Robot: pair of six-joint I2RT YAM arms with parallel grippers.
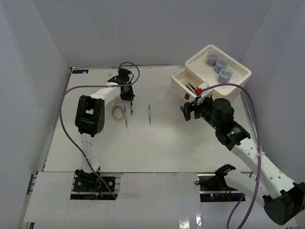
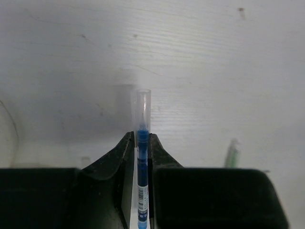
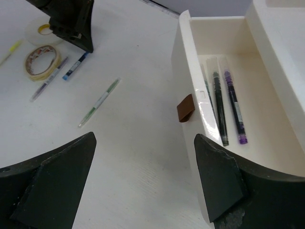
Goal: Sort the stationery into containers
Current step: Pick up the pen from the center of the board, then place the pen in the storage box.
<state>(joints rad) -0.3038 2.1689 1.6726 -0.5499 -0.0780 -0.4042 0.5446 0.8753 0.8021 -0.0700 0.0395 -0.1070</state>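
Left gripper (image 2: pixel 142 141), clenched on the blue pen (image 2: pixel 142 188): you see both dark fingers (image 2: pixel 119 162) pressed against the barrel from either side. The clear cap projects beyond the tips over the white table (image 2: pixel 214 71). From above, this gripper stands left of centre, toward the far edge of the tabletop, with the pen's free length sticking out from the jaws.

Right gripper (image 3: pixel 143 143), released: its jaws are spread wide with nothing between them. It hangs just in front of the open top drawer (image 3: pixel 267 119), beside the red-brown handle (image 3: pixel 186 109).

Containers: the white box (image 1: pixel 237 67) sits in the far right corner of the tabletop. Three round jars (image 1: pixel 220 65) stand in its recessed tray top. The drawer is pulled out toward the left edge and holds three pens lying side by side: a clear-barrelled one (image 3: pixel 206 93), a black one (image 3: pixel 218 107) and a purple one (image 3: pixel 235 107).

Loose stationery: the tan roll of masking tape lies just beside the blue pen, on the side of the left edge. A thin grey pen (image 1: pixel 126 121) lies close by it (in the right wrist view it touches the roll). A green pen (image 1: pixel 149 114) lies apart, nearer the centre of the table. A white tape ring (image 3: pixel 40 29) rests beyond the tan roll, partly hidden by the left gripper.
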